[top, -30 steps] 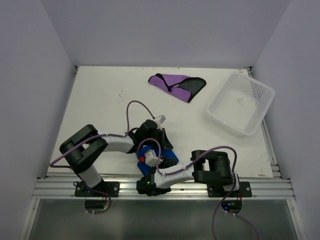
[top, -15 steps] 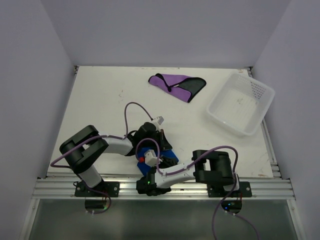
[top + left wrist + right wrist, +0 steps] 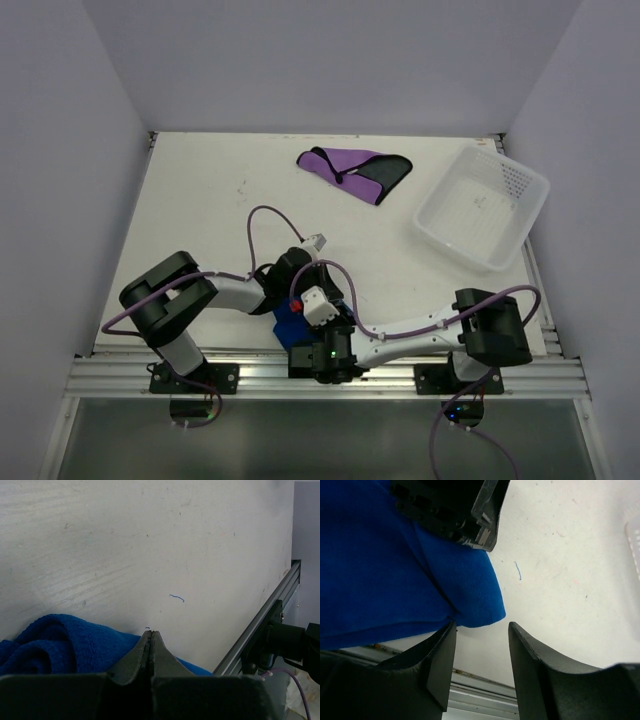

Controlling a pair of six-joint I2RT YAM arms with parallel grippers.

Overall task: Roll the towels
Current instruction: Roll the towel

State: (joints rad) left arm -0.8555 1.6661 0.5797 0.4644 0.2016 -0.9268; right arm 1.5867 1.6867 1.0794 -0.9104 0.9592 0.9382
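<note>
The blue towel (image 3: pixel 288 320) sits low in the middle of the top view, at the near edge of the desk (image 3: pixel 220 200), mostly hidden under my two wrists. It is a bright royal blue with a soft, nubby pile. In my left wrist view it fills the lower left (image 3: pixel 45 640), bunched into a thick rounded fold with a curled lip. In my right wrist view it spreads over the upper left (image 3: pixel 380 570) as a smooth flat sheet ending in a rounded corner near the centre.

My left jaws are pressed together tip to tip, their point lying at the towel's edge, with the blue pile showing on both sides of them. My right jaws are spread, with bare desk in the gap between them; the towel's corner lies just above that gap and neither finger touches it. The black end of my left arm (image 3: pixel 450 510) rests on the cloth at the top of that view.

A short blue thread (image 3: pixel 176 598) lies on the bare desk just beyond the towel.

The purple towel (image 3: pixel 355 170) lies well apart in the upper middle of the top view, folded flat, with a black section at its right end and dark trim. The white basket (image 3: pixel 450 243) stands to its right.
</note>
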